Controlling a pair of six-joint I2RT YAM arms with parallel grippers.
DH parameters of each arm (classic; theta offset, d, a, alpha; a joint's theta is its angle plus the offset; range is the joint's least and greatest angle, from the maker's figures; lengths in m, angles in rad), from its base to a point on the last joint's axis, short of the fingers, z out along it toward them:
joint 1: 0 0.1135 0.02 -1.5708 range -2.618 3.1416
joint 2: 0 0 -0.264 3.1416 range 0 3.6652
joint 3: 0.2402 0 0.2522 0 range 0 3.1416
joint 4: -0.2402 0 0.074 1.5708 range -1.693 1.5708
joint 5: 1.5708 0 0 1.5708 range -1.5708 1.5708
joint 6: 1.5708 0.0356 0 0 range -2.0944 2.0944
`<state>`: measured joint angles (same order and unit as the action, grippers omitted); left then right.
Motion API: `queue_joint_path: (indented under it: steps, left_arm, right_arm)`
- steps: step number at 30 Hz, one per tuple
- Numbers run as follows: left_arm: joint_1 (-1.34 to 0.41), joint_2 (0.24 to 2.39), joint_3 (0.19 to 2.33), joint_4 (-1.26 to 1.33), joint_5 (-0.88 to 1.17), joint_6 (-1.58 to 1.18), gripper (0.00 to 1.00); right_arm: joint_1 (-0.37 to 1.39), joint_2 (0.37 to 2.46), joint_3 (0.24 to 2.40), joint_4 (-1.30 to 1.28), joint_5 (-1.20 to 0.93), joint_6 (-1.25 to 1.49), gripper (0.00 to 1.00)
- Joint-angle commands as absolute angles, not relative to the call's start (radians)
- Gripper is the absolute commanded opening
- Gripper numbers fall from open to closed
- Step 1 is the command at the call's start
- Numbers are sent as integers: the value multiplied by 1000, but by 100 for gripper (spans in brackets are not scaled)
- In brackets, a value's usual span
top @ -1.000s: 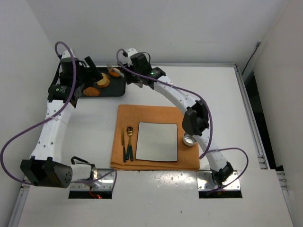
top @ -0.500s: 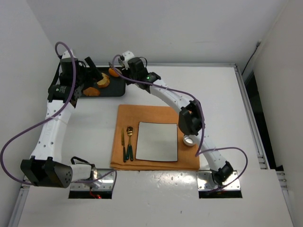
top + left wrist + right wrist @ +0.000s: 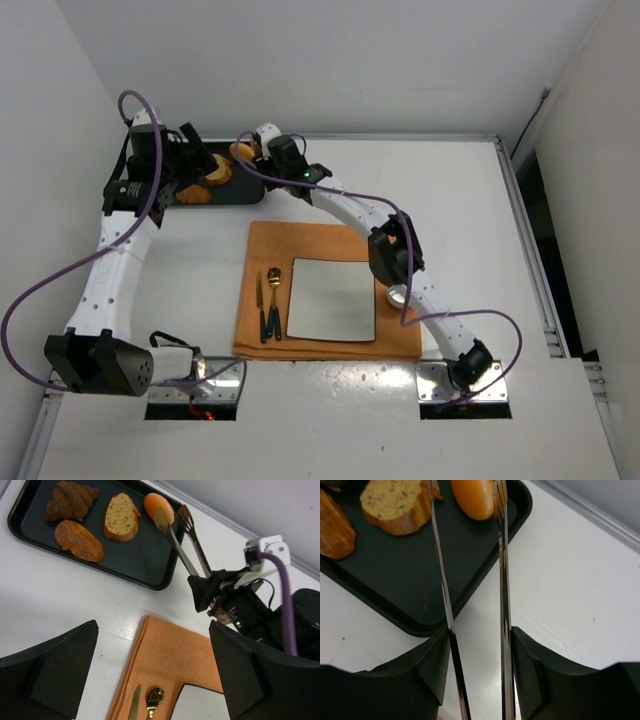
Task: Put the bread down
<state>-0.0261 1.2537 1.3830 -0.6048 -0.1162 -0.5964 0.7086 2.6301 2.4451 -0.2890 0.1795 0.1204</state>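
Left arm (image 3: 115, 262): white links dotted with screw holes, black joint housings, black motor block at base. Right arm (image 3: 350, 207): matching white links, black elbow and wrist; one green light (image 3: 306, 172) was lit. Purple cable (image 3: 30, 300) looped along each arm. Base plates (image 3: 440, 378) were bare metal, bolted at the counter's (image 3: 330, 400) near edge. Fingers of the left tool (image 3: 152, 645) and the right tool (image 3: 480, 650) were matte black and angular.

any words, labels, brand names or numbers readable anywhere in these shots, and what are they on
No text can be read in any view.
The black tray, the bread, the metal tongs and the orange cloth bear no print.
Any marking on the right arm is too small to read.
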Motion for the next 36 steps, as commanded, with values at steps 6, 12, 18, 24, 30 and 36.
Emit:
queue_joint_path:
  steps: [6, 12, 18, 24, 30, 36]
  left_arm:
    - [-5, 1267, 1378, -592, -107, -607, 100]
    - [-5, 1287, 1378, -583, -98, -607, 100]
    - [-5, 1296, 1378, -583, -98, -598, 100]
    - [-5, 1296, 1368, -583, -98, -598, 100]
    - [-5, 1305, 1368, -574, -98, -598, 100]
    - [-5, 1305, 1368, -574, -98, -598, 100]
  right_arm:
    - [712, 2669, 2500, -213, 190, 103, 50]
    - [712, 2691, 2500, -204, 209, 103, 50]
    - [712, 2691, 2500, -195, 258, 84, 50]
    - [712, 2681, 2462, -184, 288, 48, 48]
    - [712, 2700, 2462, -184, 255, 48, 48]
    - [712, 2720, 2462, -175, 235, 57, 48]
